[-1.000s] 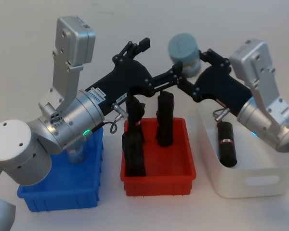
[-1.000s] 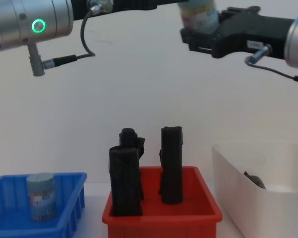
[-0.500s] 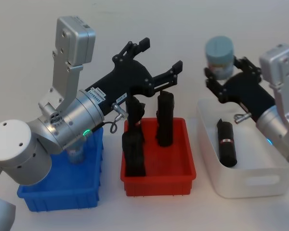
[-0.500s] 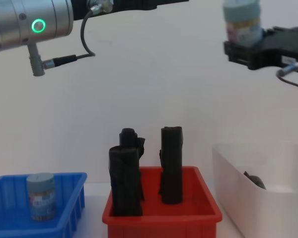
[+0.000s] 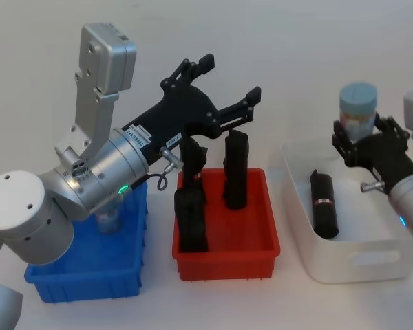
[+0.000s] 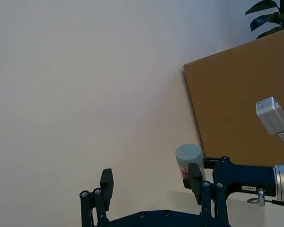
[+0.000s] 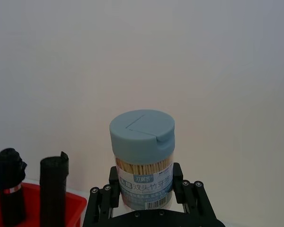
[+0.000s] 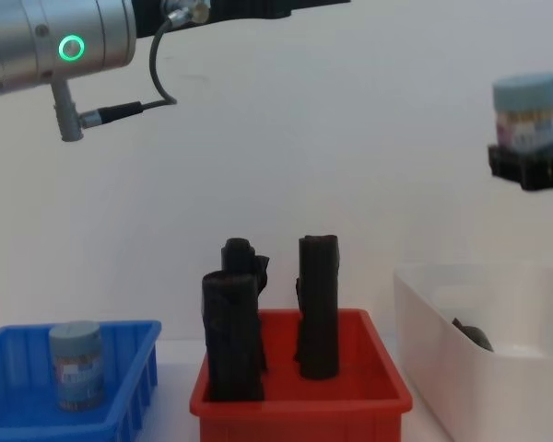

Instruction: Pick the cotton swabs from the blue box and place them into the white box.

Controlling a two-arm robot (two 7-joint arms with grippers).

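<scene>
My right gripper (image 5: 361,141) is shut on a cotton swab tub (image 5: 358,108) with a grey-blue lid, holding it upright in the air above the white box (image 5: 358,265). The right wrist view shows the tub (image 7: 142,161) clamped between the black fingers (image 7: 178,178). From the chest the tub (image 8: 525,110) hangs well above the white box (image 8: 442,368). A second tub (image 8: 76,364) stands in the blue box (image 8: 134,382). My left gripper (image 5: 230,79) is open and empty, raised above the red bin (image 5: 227,258).
The red bin (image 8: 295,405) between the two boxes holds three upright black rolls (image 8: 318,304). Another black roll (image 5: 323,204) lies inside the white box. My left arm (image 5: 103,172) reaches over the blue box (image 5: 82,275) and covers much of it.
My right gripper has carried the tub away from the left gripper, to the right and a little lower, over the white box. The left arm has stayed still.
</scene>
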